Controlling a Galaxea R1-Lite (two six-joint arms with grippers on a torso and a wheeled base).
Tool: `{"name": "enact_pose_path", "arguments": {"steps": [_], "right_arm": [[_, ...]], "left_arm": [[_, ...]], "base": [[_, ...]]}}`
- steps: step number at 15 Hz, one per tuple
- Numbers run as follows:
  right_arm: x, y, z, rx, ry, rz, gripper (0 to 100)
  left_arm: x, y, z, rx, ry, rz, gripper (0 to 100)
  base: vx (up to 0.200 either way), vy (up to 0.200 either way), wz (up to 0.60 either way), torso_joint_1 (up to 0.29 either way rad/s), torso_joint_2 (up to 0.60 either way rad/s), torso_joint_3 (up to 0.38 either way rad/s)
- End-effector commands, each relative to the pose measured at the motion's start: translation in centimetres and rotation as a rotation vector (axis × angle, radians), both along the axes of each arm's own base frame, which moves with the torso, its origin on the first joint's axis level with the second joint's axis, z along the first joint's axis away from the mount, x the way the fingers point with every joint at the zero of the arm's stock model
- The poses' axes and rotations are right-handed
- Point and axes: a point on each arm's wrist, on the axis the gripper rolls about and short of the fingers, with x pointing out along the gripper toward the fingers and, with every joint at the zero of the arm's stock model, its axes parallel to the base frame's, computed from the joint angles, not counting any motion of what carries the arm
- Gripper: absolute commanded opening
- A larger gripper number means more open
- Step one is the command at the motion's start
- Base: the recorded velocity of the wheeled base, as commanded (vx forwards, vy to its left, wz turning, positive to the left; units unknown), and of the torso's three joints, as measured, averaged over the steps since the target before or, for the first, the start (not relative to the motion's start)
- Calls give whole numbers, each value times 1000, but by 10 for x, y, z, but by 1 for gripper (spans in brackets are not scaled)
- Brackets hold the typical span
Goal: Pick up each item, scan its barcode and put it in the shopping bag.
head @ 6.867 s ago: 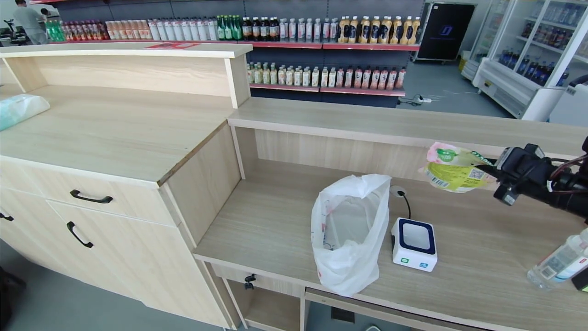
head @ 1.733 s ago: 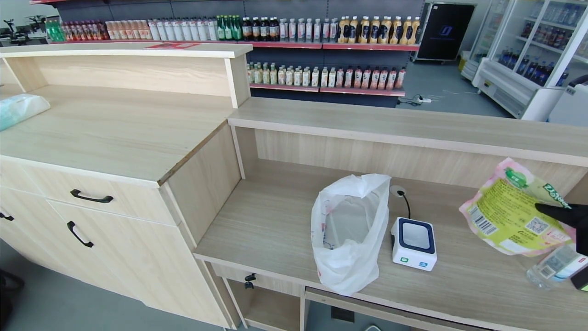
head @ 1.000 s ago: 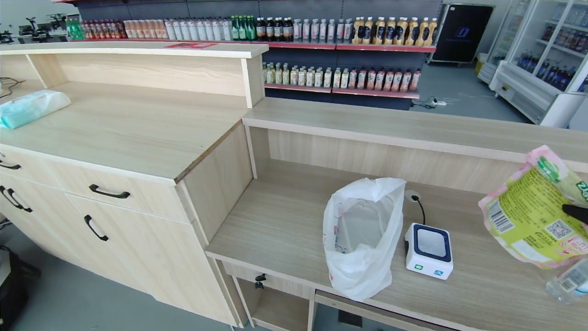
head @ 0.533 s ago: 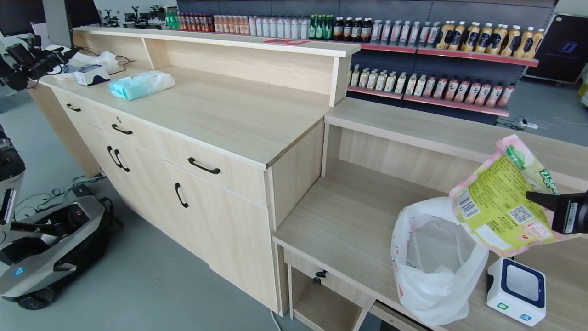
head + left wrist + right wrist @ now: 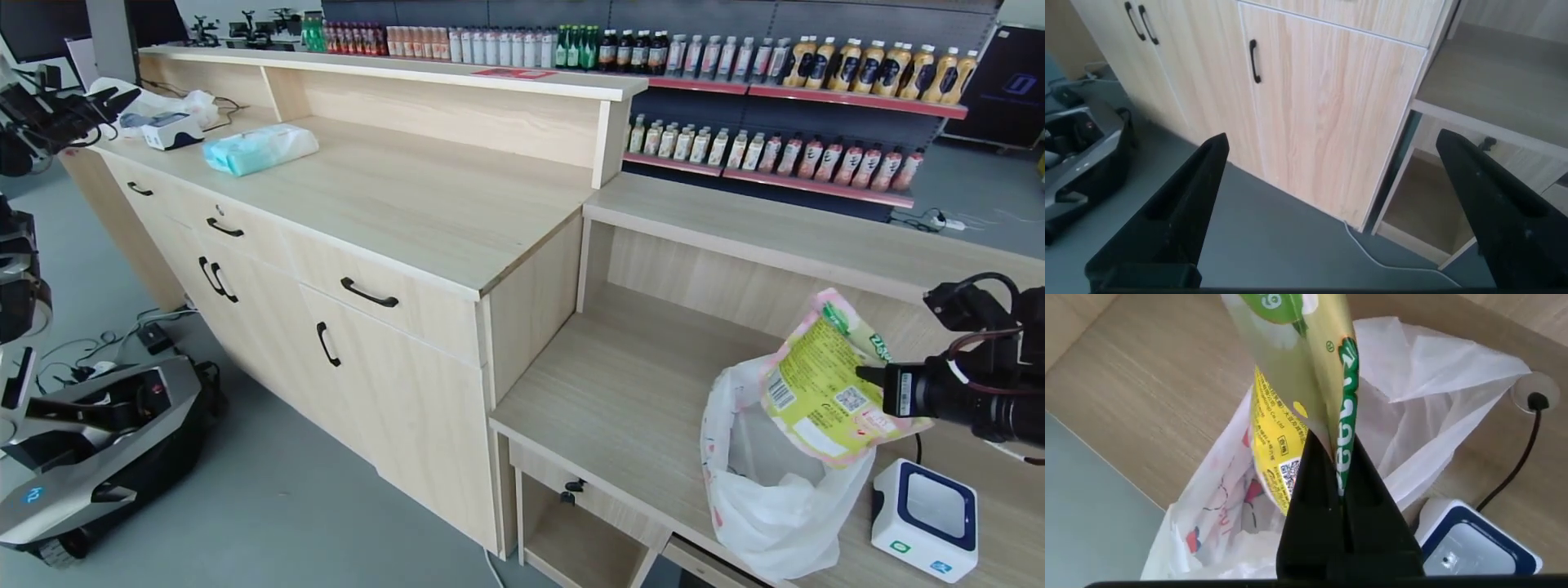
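Observation:
My right gripper [image 5: 872, 377] is shut on a yellow-green and pink snack pouch [image 5: 824, 382], holding it just above the mouth of the white plastic shopping bag [image 5: 767, 498] on the low counter. In the right wrist view the pouch [image 5: 1290, 416] hangs edge-on from the shut fingers [image 5: 1327, 490] over the open bag [image 5: 1429, 367]. The white and navy barcode scanner [image 5: 925, 518] sits right of the bag. My left gripper [image 5: 1335, 204] is open with nothing between its fingers, off the counter, over grey floor in front of the cabinet doors.
A tall counter [image 5: 392, 188] with drawers stands left of the low counter [image 5: 620, 384]; a teal tissue pack [image 5: 257, 149] lies on it. Another robot base [image 5: 90, 433] sits on the floor at left. Shelves of bottles [image 5: 653, 57] line the back wall.
The head camera swung left, shifting the whole scene right. The right gripper carried the pouch from beside the scanner leftward and lowered it over the bag's opening.

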Motion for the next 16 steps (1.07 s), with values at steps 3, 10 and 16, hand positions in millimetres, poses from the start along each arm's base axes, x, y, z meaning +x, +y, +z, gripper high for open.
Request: {"name": "enact_pose_path", "arguments": {"steps": [3,10,16], "right_arm": [[20,-4,-34,15,89,0,0],[38,-7,-50,6,50,2,0],[52,-17,-62,-94,-22,-7,0]], "left_arm": [[0,0,0,0,1,0,100],[0,0,0,0,1,0,100],[0,0,0,0,1,0,100]], "base": [[0,0,0,0,0,0],[0,0,0,0,0,0],[0,0,0,0,0,0]]}}
